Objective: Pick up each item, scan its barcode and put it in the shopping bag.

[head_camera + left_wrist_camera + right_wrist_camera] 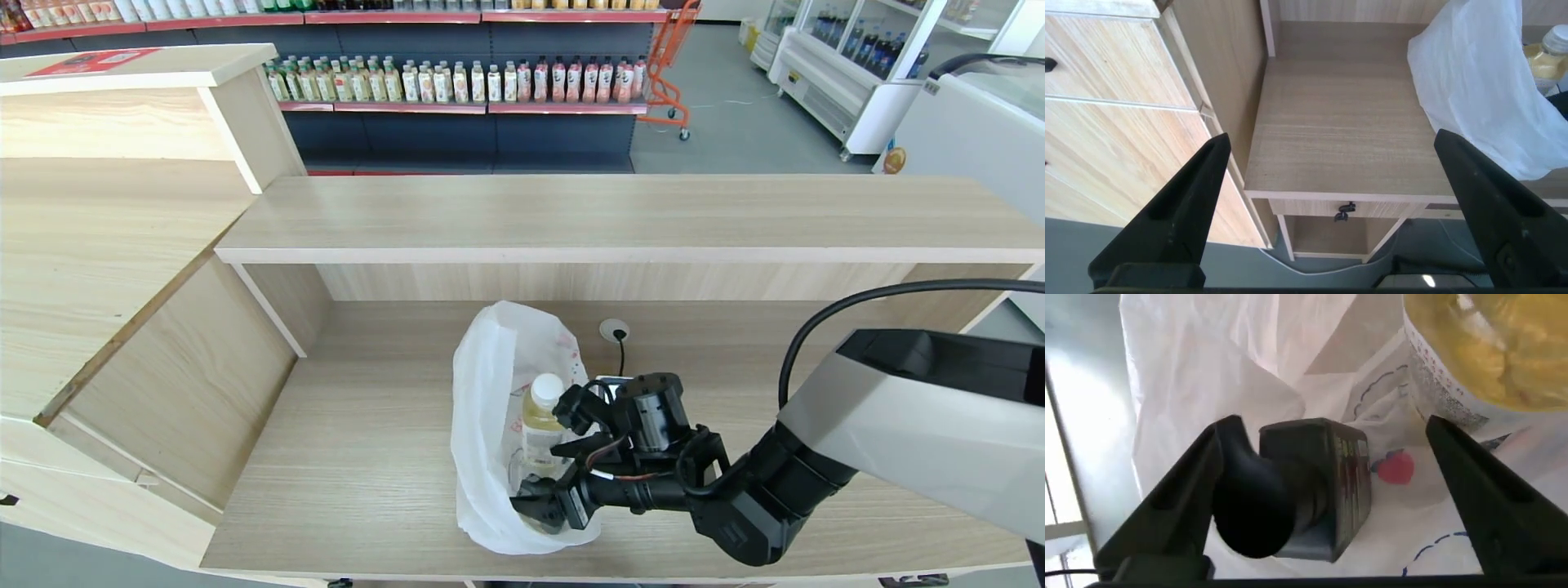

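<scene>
The right pincer (549,457) sits inside the mouth of the bag (490,392), which stands on the counter (367,457). In its wrist view the right pincer (1327,429) is spread wide, and a dark pack (1323,486) with a rounded black end lies on the bag's (1208,351) white plastic between the two fingers. Whether either finger touches the pack, I cannot tell. A bottle (540,416) of pale yellow drink with a white cap stands upright in the bag just beside the pincer; in the wrist view the bottle (1486,351) is close by one finger.

The left pincer (1331,139) is also spread wide and holds nothing. It hangs off the counter's (1331,122) near edge, with the bag (1470,82) and bottle (1545,49) ahead and to one side.
</scene>
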Available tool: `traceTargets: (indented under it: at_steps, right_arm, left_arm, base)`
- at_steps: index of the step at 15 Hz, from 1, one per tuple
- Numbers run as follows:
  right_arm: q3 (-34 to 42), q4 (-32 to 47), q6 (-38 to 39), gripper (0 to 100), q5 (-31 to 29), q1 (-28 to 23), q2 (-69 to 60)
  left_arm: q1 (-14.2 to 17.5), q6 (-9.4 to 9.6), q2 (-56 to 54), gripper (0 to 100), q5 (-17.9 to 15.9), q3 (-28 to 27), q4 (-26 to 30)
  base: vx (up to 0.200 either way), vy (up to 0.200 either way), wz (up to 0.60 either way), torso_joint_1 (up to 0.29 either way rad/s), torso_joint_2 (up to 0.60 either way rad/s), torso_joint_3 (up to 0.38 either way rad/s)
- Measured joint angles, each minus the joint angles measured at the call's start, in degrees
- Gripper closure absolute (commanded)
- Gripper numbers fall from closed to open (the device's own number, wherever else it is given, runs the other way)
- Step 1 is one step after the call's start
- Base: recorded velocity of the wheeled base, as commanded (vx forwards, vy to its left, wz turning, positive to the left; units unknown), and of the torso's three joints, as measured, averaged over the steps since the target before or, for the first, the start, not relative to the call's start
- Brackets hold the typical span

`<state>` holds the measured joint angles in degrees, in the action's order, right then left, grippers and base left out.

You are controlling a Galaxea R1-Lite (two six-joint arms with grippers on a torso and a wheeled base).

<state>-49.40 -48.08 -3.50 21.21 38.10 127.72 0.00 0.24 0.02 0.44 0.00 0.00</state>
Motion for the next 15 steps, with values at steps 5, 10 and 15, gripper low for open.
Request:
traceTargets:
  at_steps: [5,10,15]
  right_arm:
    - [4.1,-0.1,10.9,0,0.2,-1.4,-4.7]
    - [13.2,0.1,14.0,0,2.7,-2.9,-12.4]
    - [16.3,0.5,20.7,0,3.1,-6.5,-19.9]
  left_arm:
    - [0.0,0.02,0.0,0,0.0,0.0,0.0]
    - [0.0,0.02,0.0,0,0.0,0.0,0.0]
    - [0.0,0.02,0.0,0,0.0,0.0,0.0]
  base:
    - [0.000,0.000,0.00,0.000,0.00,0.000]
    - [0.000,0.000,0.00,0.000,0.00,0.000]
    - [0.000,0.000,0.00,0.000,0.00,0.000]
